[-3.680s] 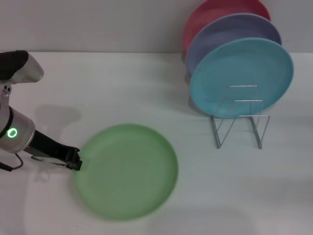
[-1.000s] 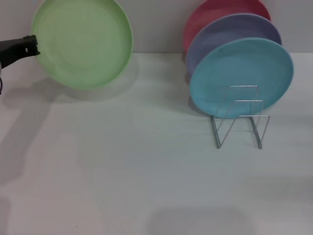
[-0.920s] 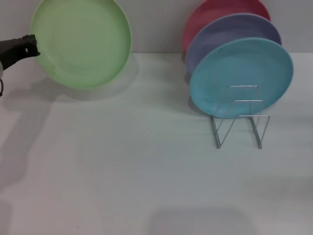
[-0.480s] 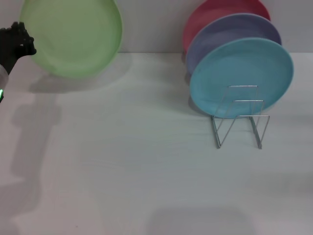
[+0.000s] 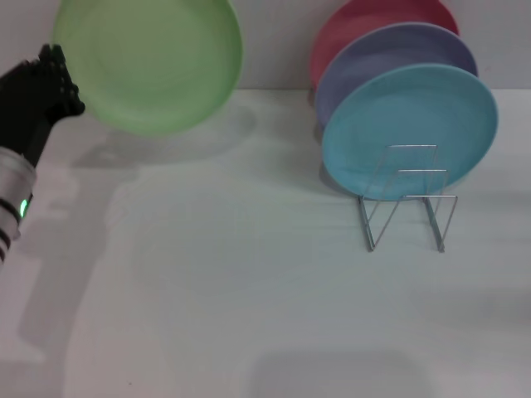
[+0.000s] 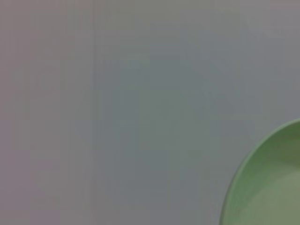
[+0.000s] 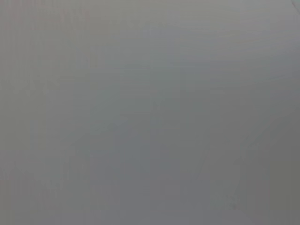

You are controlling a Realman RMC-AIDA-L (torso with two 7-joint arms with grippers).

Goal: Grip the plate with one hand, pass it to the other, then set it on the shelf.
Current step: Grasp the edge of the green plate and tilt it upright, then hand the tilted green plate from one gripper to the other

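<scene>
The pale-green plate [image 5: 149, 62] hangs tilted in the air at the far left, above the table's back edge. My left gripper [image 5: 62, 83] is shut on its left rim, with the black hand and banded arm below it. An arc of the same plate [image 6: 267, 187] fills a corner of the left wrist view. The silver wire shelf [image 5: 408, 199] stands at the right on the white table [image 5: 249, 290]. My right gripper does not show in any view; its wrist view holds only a plain grey surface.
A sky-blue plate [image 5: 411, 128], a lavender plate [image 5: 365, 62] and a red plate [image 5: 357, 21] lean upright in the rack's far slots. The two nearest wire loops hold nothing. A grey wall runs behind the table.
The left arm lifted the green plate off the table to the back left. In the last half second, plate and gripper shifted right and slightly down, and more of the arm shows.
</scene>
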